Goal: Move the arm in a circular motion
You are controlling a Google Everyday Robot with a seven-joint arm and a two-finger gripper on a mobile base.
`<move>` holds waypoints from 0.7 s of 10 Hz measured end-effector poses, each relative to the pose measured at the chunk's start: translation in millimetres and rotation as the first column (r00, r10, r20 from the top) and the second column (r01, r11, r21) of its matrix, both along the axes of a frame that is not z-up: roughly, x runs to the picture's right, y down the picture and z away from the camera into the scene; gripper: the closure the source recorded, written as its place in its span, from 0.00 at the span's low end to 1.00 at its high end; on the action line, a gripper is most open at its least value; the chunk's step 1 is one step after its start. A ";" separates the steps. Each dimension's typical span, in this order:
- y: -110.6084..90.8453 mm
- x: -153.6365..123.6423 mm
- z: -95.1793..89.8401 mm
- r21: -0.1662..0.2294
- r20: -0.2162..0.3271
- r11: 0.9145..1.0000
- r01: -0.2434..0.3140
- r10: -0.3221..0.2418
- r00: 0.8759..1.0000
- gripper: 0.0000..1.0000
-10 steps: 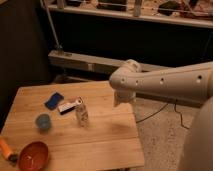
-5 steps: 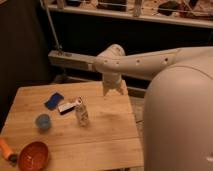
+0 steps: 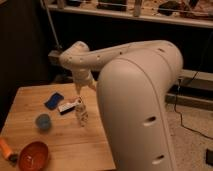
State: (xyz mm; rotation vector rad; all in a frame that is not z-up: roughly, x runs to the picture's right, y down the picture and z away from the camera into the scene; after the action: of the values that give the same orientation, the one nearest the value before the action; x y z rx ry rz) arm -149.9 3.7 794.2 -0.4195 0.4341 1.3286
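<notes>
Above the wooden table (image 3: 60, 135), arm (image 3: 135, 90) bent (elbow foremost), gripper (image 3: 82, 90) pointing down.

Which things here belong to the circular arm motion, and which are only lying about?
Job:
the arm
the tool, at its tip, above the bottle

Lying about, on the wooden table:
small bottle
blue packet
white packet
blue cup
orange bowl
orange object at the left edge
</notes>
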 end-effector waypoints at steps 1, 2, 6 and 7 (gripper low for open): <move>3.1 -23.2 1.3 0.004 0.026 0.999 0.039 -0.040 0.999 0.35; 7.8 -47.6 0.5 0.017 0.062 0.995 0.096 -0.097 0.993 0.35; 23.4 -118.2 -25.3 0.148 0.229 0.956 0.254 -0.283 0.931 0.35; 29.9 -122.5 -31.7 0.157 0.245 0.950 0.270 -0.302 0.921 0.35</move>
State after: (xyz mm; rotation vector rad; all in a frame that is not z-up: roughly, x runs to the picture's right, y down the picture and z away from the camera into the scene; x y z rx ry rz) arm -272.4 33.6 762.5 -0.4098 0.1799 0.9903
